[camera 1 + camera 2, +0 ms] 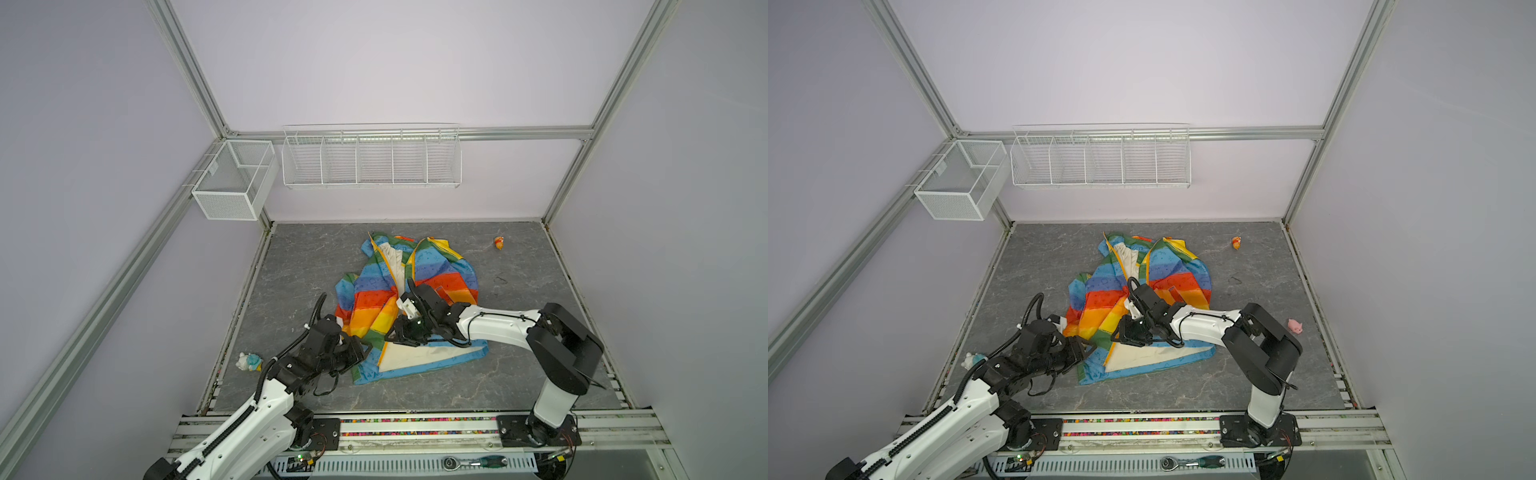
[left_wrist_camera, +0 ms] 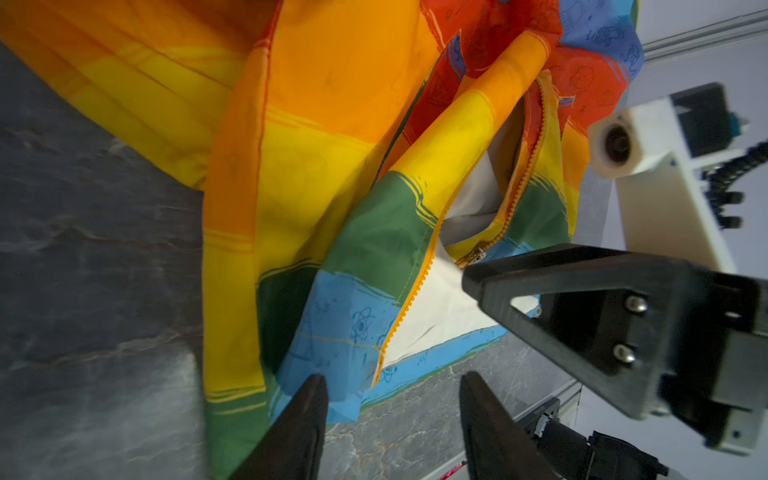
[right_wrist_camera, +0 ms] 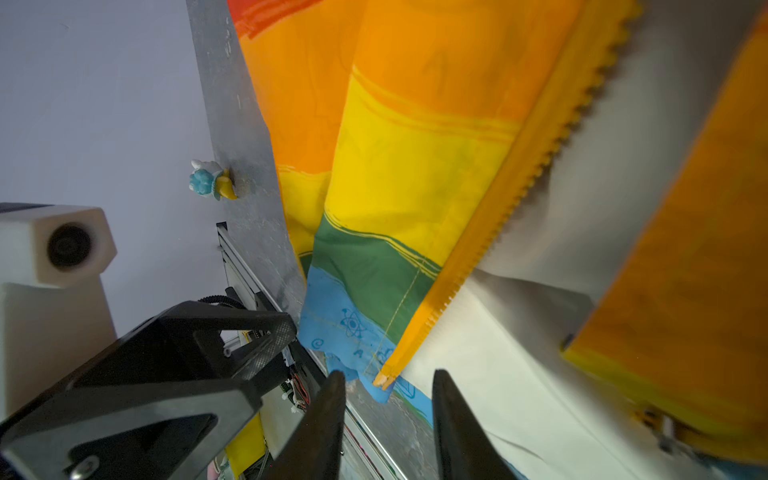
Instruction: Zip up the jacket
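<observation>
**At the middle of the table (image 1: 436, 390): zipper (image 3: 494, 208) unjoined at its foot**

Toward the front-left corner, the left gripper (image 2: 390, 380) has its jaws spread. The blue hem corner of the jacket (image 1: 374, 299) sits between the tips, unpinched. The jacket lies mid-table, open, hem toward the front edge. The right gripper (image 3: 390, 373) is spread too, with the loose zipper end (image 3: 384, 378) between its tips.

Done well, I judge, each pinches the tape itself, not slack cloth. Both then keep the hem taut so the end feeds straight into the slider (image 2: 476, 254); thin fabric may bunch.

Count:
- one jacket
- two grippers
- three toys: blue-white toy (image 1: 249, 361) at the left edge, orange toy (image 1: 499, 242) near the back-right corner, pink toy (image 1: 1295, 326) by the right edge
- two wall baskets: mesh basket (image 1: 226, 199), wire basket (image 1: 372, 178)
</observation>
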`<state>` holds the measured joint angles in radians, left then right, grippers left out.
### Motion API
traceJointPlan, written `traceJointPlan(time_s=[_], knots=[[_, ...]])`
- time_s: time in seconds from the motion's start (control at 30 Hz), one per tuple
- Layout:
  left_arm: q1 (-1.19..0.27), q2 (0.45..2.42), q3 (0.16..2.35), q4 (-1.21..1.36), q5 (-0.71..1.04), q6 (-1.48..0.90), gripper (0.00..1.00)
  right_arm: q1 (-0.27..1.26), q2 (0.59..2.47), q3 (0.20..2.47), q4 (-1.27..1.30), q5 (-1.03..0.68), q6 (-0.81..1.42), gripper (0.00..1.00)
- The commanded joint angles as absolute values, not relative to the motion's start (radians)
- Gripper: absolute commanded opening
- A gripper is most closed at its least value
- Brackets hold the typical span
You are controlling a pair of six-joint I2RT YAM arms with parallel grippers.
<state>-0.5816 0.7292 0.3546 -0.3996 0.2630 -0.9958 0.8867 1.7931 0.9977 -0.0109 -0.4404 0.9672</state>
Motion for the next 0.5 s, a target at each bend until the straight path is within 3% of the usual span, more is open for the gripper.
traceJointPlan(time_s=[0.0,0.47], knots=[[-0.578,0.715,0.345,-0.337,0.272,-1.047,0.51,0.903,1.813,0.977,0.062,-0.447,1.034,0.37],[-0.578,0.677,0.360,-0.361,0.258,-1.032,0.50,0.959,1.860,0.950,0.135,-0.430,1.096,0.39]])
